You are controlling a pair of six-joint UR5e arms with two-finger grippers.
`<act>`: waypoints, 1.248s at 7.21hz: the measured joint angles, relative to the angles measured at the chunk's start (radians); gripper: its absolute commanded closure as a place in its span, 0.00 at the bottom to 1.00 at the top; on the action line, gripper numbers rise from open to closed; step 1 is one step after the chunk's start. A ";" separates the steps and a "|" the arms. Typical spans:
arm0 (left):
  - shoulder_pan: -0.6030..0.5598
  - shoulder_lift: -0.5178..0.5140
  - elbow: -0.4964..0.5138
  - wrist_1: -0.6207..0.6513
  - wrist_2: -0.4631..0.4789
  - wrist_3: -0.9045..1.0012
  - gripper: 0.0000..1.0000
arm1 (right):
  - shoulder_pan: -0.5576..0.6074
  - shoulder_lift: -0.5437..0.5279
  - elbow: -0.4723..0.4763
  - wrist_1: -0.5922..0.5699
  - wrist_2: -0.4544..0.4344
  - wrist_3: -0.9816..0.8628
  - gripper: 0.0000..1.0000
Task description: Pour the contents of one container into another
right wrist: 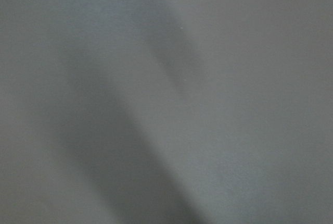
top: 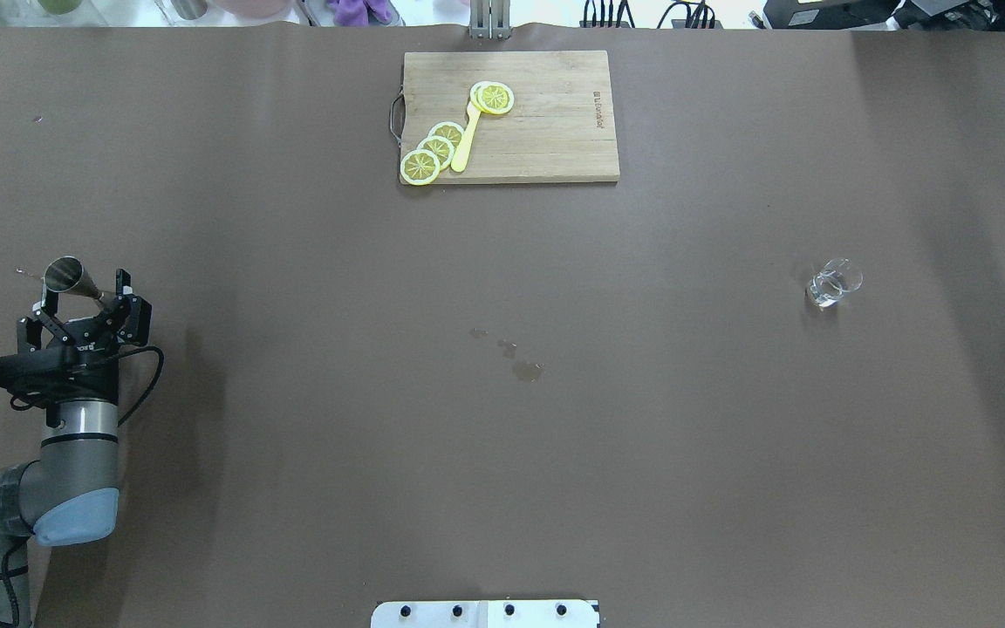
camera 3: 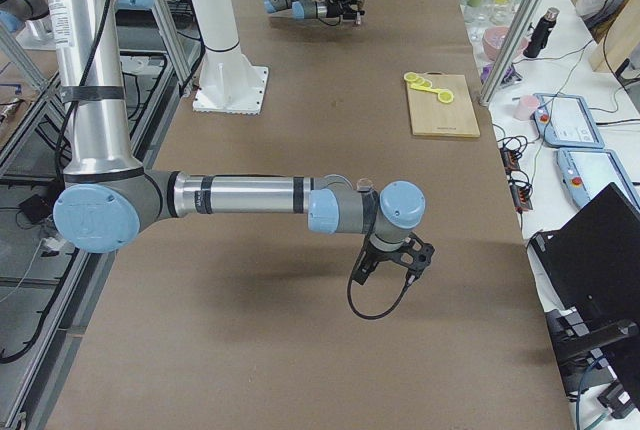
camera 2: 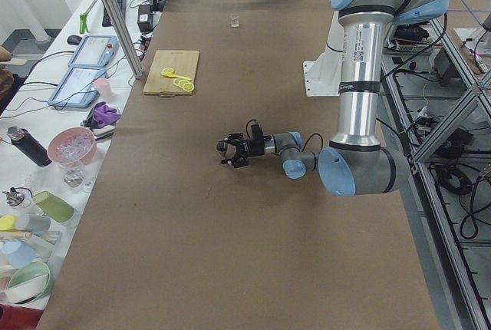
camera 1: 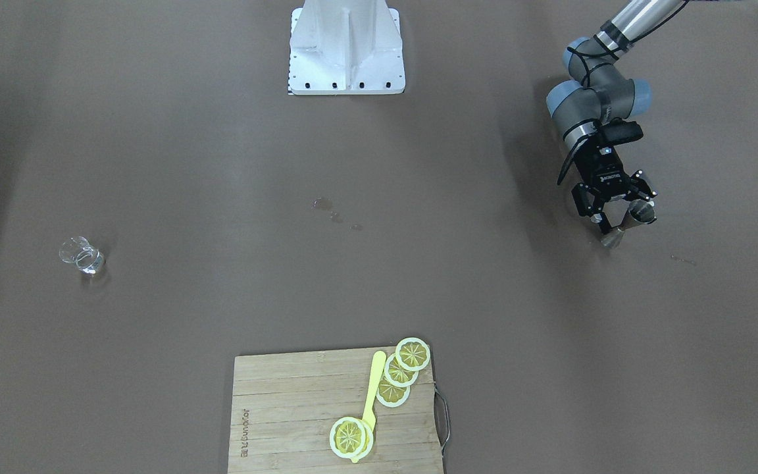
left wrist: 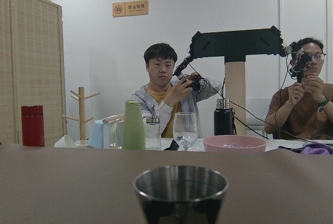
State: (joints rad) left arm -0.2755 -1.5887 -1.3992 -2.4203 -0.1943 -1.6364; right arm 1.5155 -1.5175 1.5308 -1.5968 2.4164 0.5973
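L gripper [top: 84,290] sits w/ jaws spread either side of the upright steel jigger [top: 72,279] at the left end of the table [top: 502,453]; the left wrist cam shows just the jigger's rim, no fingers. Glass cup [top: 834,283] stands far off toward the right end. R gripper [camera 3: 395,258] appears only in the two side views, jaws open.

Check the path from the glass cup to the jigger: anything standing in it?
Nothing visible stands between the glass cup and the jigger. Only flat wet spots mark the table midway; the cutting board lies off the line, at the far edge.
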 measured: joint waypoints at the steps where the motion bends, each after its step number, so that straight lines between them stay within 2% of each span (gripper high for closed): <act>1: 0.002 0.001 -0.006 0.001 0.006 0.001 0.01 | 0.008 -0.014 0.005 0.001 -0.001 -0.008 0.00; 2: 0.007 0.002 -0.011 0.001 0.019 0.001 0.01 | 0.011 -0.021 0.018 0.005 -0.005 -0.055 0.00; 5: 0.042 0.008 -0.017 0.000 0.074 0.002 0.01 | 0.017 -0.060 0.091 0.021 -0.082 -0.458 0.00; 9: 0.087 0.037 -0.026 -0.010 0.123 0.002 0.01 | 0.035 -0.097 0.103 0.024 -0.131 -0.523 0.00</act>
State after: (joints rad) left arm -0.1886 -1.5521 -1.4249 -2.4303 -0.0718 -1.6346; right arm 1.5505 -1.6145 1.6338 -1.5728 2.2856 0.0744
